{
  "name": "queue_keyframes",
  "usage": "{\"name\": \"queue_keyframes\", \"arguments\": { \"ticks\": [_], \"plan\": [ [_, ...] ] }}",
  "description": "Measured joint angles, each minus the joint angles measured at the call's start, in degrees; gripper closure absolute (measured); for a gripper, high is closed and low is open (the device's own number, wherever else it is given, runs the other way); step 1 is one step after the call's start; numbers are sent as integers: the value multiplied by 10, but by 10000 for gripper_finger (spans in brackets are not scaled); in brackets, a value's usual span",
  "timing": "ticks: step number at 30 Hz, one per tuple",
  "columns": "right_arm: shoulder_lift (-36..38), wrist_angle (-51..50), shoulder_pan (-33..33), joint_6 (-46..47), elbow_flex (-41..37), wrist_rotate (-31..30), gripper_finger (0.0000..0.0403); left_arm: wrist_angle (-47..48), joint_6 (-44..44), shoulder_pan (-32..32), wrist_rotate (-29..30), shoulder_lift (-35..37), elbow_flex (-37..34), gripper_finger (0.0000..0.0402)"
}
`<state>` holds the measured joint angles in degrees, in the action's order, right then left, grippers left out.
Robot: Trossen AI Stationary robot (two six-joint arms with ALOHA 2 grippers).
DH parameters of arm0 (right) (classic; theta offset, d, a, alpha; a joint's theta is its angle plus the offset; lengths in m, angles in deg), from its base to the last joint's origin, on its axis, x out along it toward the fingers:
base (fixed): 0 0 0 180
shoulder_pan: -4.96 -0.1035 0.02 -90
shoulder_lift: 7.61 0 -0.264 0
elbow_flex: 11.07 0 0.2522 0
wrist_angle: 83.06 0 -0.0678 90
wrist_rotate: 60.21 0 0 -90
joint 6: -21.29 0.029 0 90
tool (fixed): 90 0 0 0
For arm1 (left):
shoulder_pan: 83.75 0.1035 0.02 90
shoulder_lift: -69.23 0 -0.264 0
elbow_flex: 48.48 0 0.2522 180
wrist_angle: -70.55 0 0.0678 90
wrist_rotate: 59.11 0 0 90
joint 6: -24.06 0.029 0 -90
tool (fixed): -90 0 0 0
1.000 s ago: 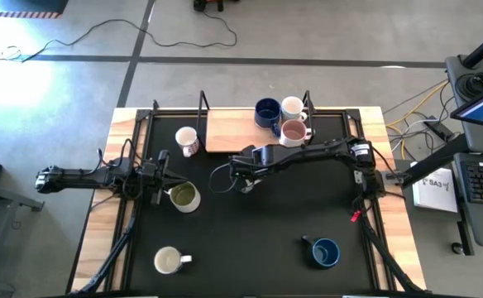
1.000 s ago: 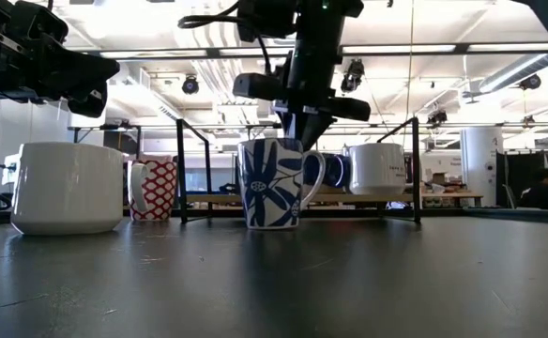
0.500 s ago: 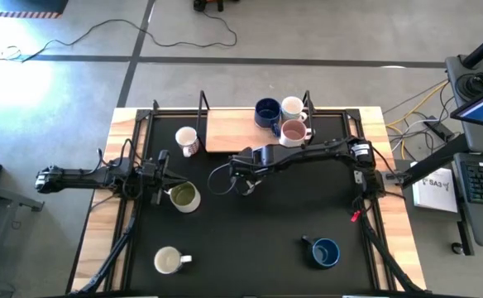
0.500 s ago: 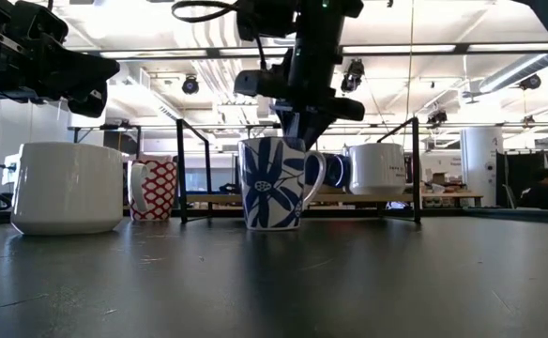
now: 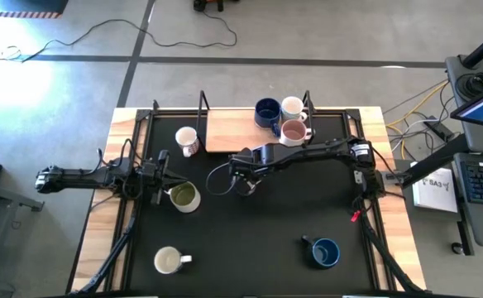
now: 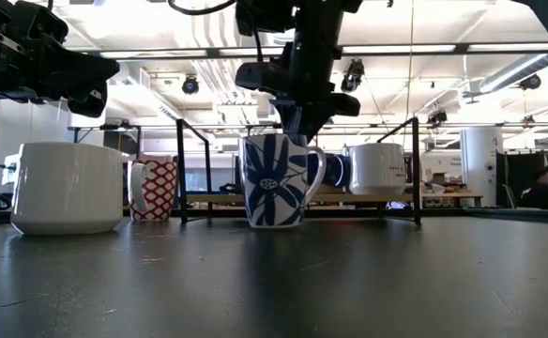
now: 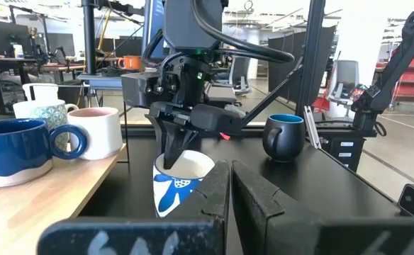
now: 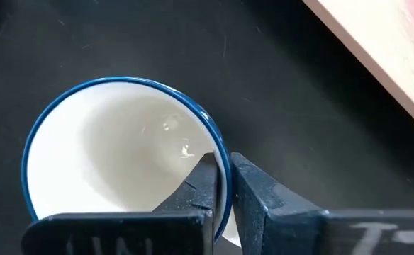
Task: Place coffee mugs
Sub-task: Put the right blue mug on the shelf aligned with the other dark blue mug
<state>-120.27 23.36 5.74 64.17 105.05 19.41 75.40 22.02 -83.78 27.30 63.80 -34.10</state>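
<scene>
high: right pincer (image 5: 244, 184) mid-desk (image 5: 258, 232), mug mostly hidden under it | low: floral mug (image 6: 274, 179) hangs tilted below the pincer, base a bit higher than half a sec ago | right wrist: fingers (image 8: 200, 185) pinching the blue rim (image 8: 122, 85), one inside, one out | left pincer (image 7: 228, 205) clamped on nothing, beside olive mug (image 5: 184, 197)

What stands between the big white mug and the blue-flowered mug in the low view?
In the low view, a red-patterned mug stands between the big white mug and the blue-flowered mug, farther back.
</scene>
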Motion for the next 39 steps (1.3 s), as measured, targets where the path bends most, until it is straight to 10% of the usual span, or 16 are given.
{"name": "queue_keyframes", "arguments": {
  "ticks": [14, 25, 39],
  "plan": [
    [0, -18, 6, -125, 12, 29, 264, 0, 0, 0, 0, 0, 0, 402],
    [1, -37, 10, -485, 72, 29, 259, 0, 0, 0, 0, 0, 0, 402],
    [1, 28, 13, -504, 39, 26, 259, 0, 0, 0, 0, 0, 0, 402]
  ]
}}
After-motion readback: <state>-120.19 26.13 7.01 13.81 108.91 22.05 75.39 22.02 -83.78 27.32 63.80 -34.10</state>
